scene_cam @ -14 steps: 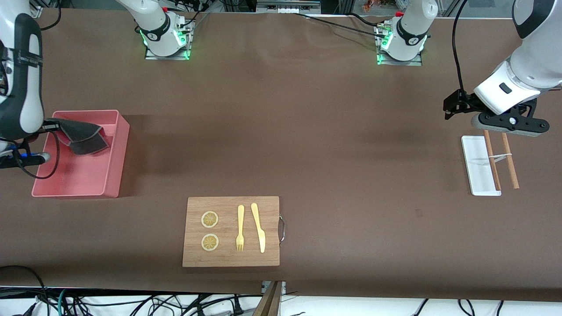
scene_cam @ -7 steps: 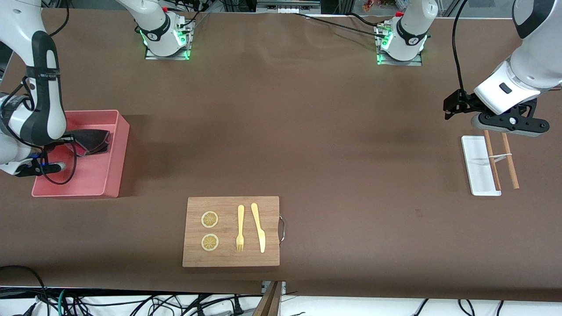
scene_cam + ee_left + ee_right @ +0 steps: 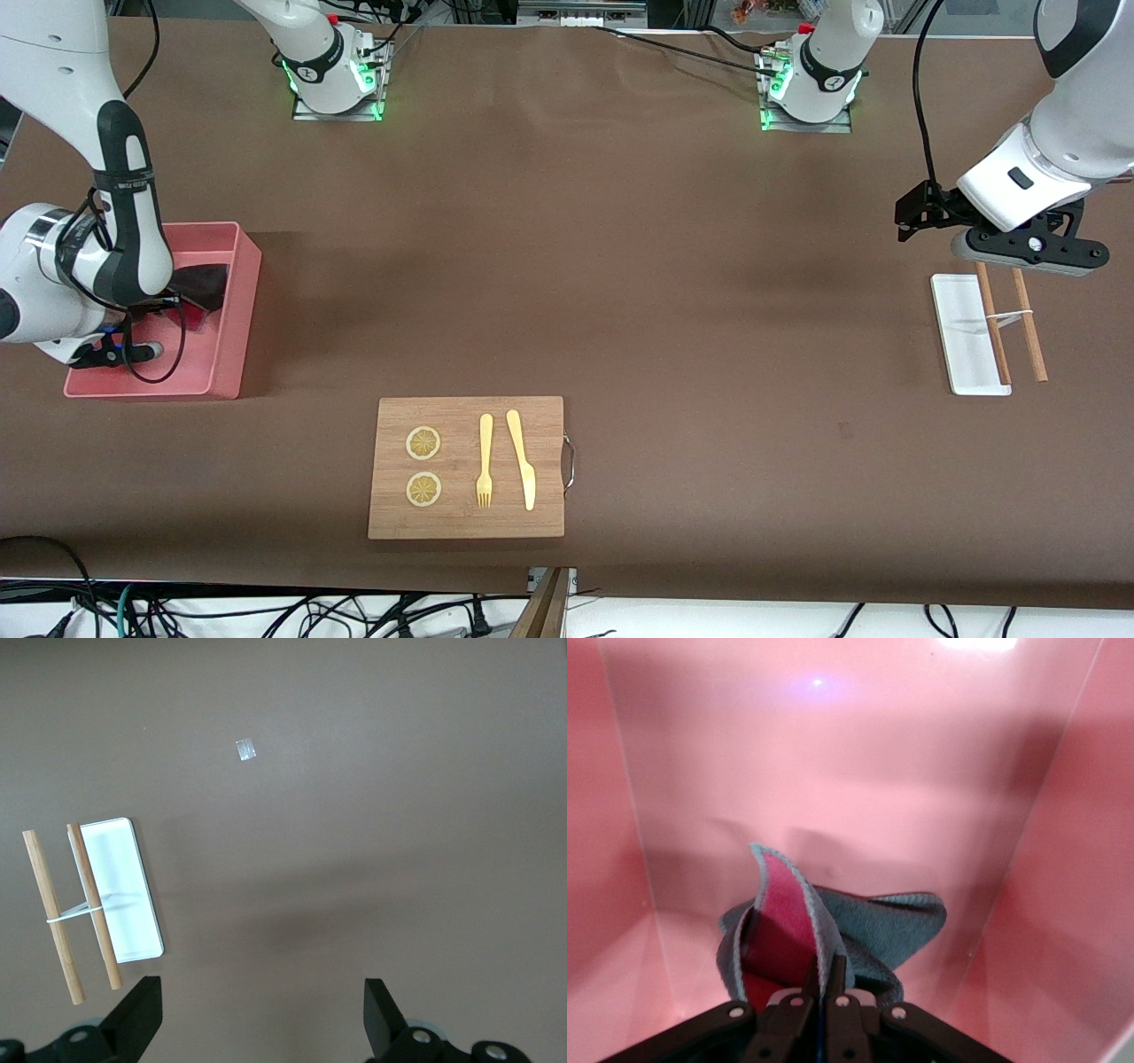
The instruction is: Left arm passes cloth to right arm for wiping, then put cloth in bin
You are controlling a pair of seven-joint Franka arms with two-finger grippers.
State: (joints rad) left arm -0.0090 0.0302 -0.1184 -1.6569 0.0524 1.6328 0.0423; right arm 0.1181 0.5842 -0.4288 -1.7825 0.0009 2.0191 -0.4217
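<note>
Front view: the bench (image 3: 620,266) is covered in a matte brown sheet, faintly creased toward the robots' bases, with loose cables hanging along its nearer edge and green lights glowing at both base plates. At the right arm's end stands the bin (image 3: 232,319) — pink, straight-walled, open on top. The right arm (image 3: 115,221), white with black joint bands, bends down into it, and the right tool (image 3: 164,299) sits inside the bin walls, mostly hidden by the wrist. A dark fold of the cloth (image 3: 202,285) shows in the bin beside it. Nearer the camera lies a wooden cutting board (image 3: 467,468) with a wire handle, carrying two lemon slices (image 3: 423,466), a pale fork (image 3: 485,461) and a knife (image 3: 522,458). At the other end the left arm (image 3: 1054,142) waits, its left tool (image 3: 1032,250) hanging over a white rectangular tray (image 3: 961,341) and two wooden sticks (image 3: 1010,321) tied by a thin band.

Left wrist view: the left tool (image 3: 257,1032) is released, its black fingers (image 3: 137,1019) spread wide over bare brown sheet; the glossy tray (image 3: 124,904) and sticks (image 3: 75,917) lie off to one side.

Right wrist view: smooth pink bin walls (image 3: 859,771) with a light glare. The right tool (image 3: 824,979) is clenched on the cloth (image 3: 833,935) — soft, fuzzy, grey outside, red-pink within, bunched low in the bin
</note>
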